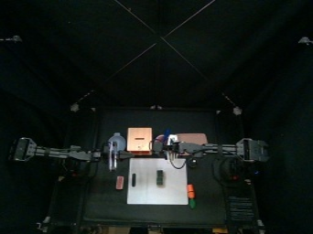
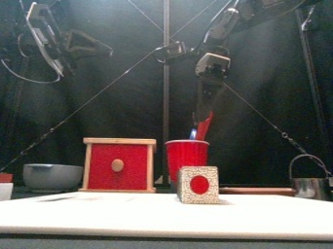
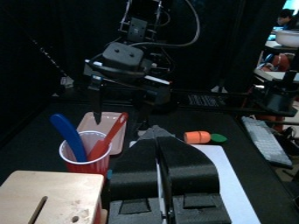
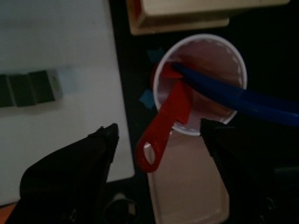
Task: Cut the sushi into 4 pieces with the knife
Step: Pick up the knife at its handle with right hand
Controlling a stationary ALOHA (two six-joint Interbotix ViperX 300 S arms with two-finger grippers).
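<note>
I have the right gripper (image 4: 160, 129) down over the cup (image 2: 186, 158), jaws spread wide with the red knife (image 4: 167, 114) standing between them. As far as the right wrist view shows, neither jaw touches the handle, so I count the knife as not yet grasped. The blue knife (image 4: 239, 98) leans in the same cup, just beside the red one.

The cup stands at the far middle of the table, between the box (image 2: 119, 165) on its left and the tray (image 1: 193, 140) on its right. The sushi (image 1: 160, 180) lies on the board (image 1: 145, 192), nearer than the cup and apart from it, its length running near to far. From above it reads as one unbroken bar, and the right wrist view shows its blocks pressed together, so I judge that no cut has been made.

The left gripper (image 3: 160, 144) hangs left of the board, near the box, its jaws closed on nothing.

By my reckoning the job is at its very start: fetching the tool. Left to do: close on the red knife, lift it clear of the blue one, carry it to the board, and press through three joints to get four pieces. The left arm may be needed to steady the roll.
</note>
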